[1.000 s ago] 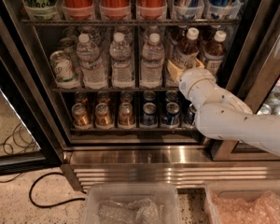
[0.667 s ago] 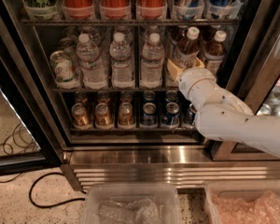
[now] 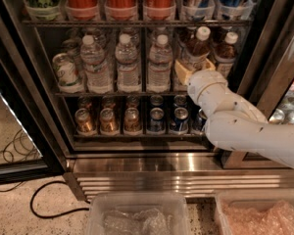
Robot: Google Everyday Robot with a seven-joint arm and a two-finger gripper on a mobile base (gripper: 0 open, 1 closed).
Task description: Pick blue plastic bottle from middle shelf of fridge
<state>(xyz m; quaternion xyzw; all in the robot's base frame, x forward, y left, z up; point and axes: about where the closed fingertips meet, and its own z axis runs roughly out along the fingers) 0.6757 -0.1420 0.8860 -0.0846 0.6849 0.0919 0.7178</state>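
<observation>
A speckled beige floor (image 3: 19,209) carries the fridge (image 3: 41,111) on its ribbed stainless-steel base (image 3: 186,177). A thin black cable (image 3: 44,199) loops across the floor at left. Nearest are a clear plastic bin (image 3: 137,196) of crumpled wrap and a second clear bin (image 3: 259,194) of pinkish wrap. The end effector (image 3: 186,71) is well above, at the middle shelf (image 3: 112,94).

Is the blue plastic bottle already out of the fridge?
No, the blue plastic bottle stands on the middle shelf, the claw closed around it.

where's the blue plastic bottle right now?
Camera view, right part of the middle shelf: the blue plastic bottle stands between the water bottles and a similar bottle, with the gripper closed around its lower part.
</observation>
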